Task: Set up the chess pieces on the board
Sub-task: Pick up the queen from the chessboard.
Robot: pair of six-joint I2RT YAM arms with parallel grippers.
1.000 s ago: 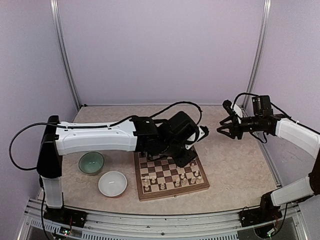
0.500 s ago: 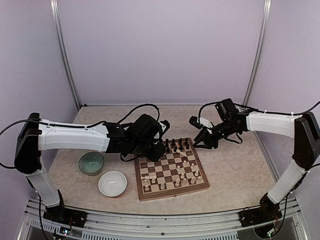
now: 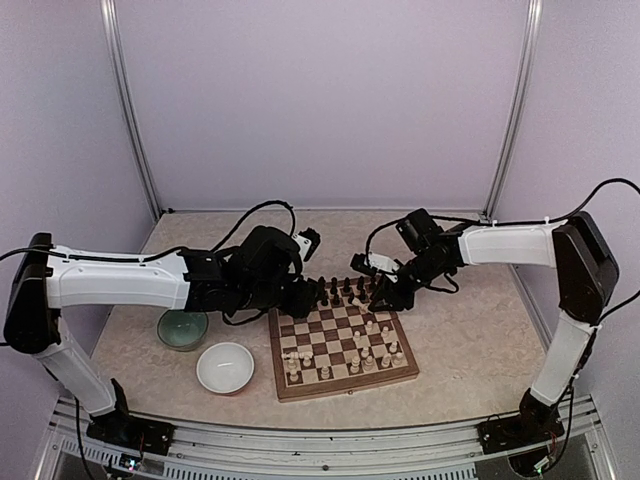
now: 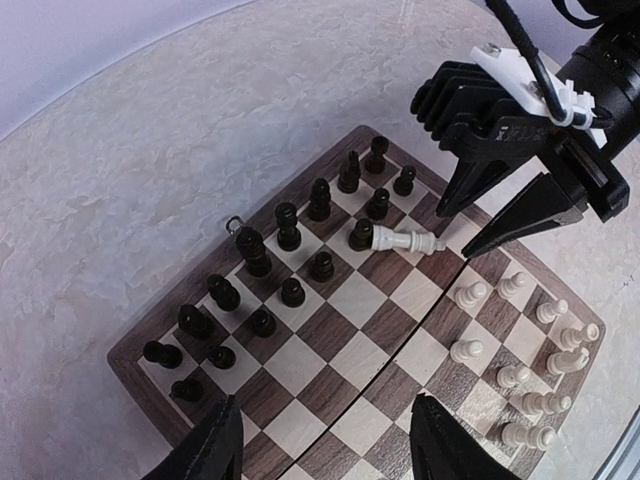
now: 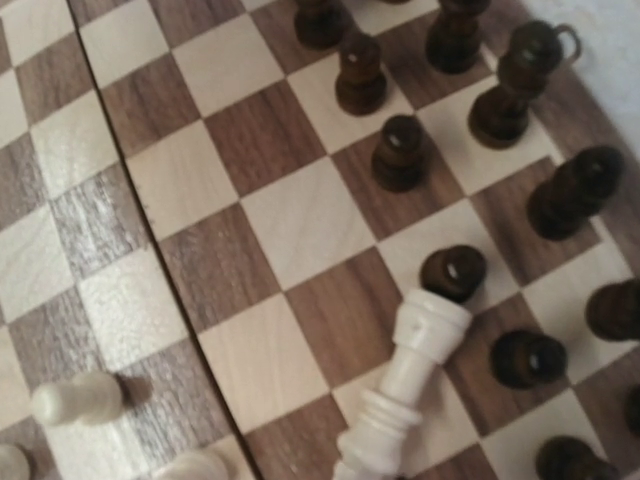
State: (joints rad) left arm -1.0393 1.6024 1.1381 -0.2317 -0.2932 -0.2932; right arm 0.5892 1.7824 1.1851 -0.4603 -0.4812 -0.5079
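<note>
The board lies on the table in the middle. The dark chess pieces stand in two rows along its far edge; the cream chess pieces stand on its near side. One cream piece lies on its side among the dark ones, also seen in the right wrist view. My right gripper is open, its fingertips on either side of the fallen piece's end. My left gripper is open and empty above the board's left part. In the top view it sits left of the right gripper.
A green bowl and a white bowl stand left of the board. A small metal clasp sticks out from the board's far edge. Metal frame posts stand at the back corners.
My left arm has pulled back to the left, off the board's middle. My right arm has swung in from the right and come down to the fallen cream piece at the board's far side.
</note>
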